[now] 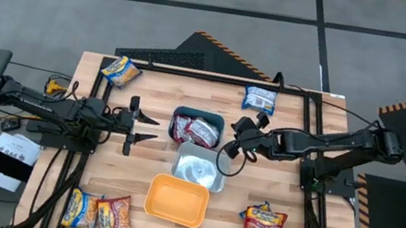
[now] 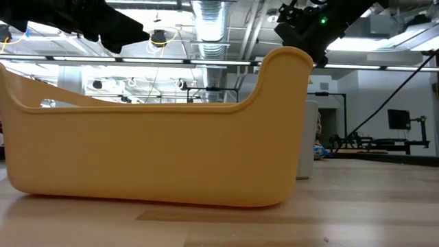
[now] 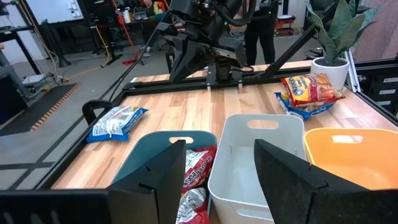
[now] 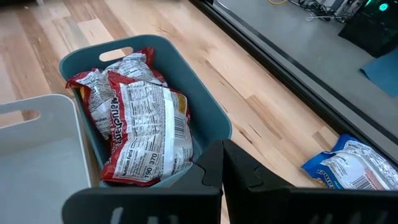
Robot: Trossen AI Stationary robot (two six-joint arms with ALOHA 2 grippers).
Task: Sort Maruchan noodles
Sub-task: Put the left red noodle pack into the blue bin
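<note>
Red-silver packets (image 4: 134,118) fill teal tub (image 4: 208,102); right end effector (image 4: 217,163) closed, left end effector (image 1: 152,129) apart.

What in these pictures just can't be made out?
- Low view: the orange tub blocks nearly the whole table.
- High view: packet print is too small to read.
- Right wrist view: the red-silver packets overlap in the teal tub, so their count is unclear.

— High: straight down over whole bench (image 1: 156,93). Low?
— Bench level, pressed against orange tub (image 2: 158,147).
— Wrists?
— Facing each other across, close; both catching teal tub (image 3: 140,163), same as overhead.
</note>
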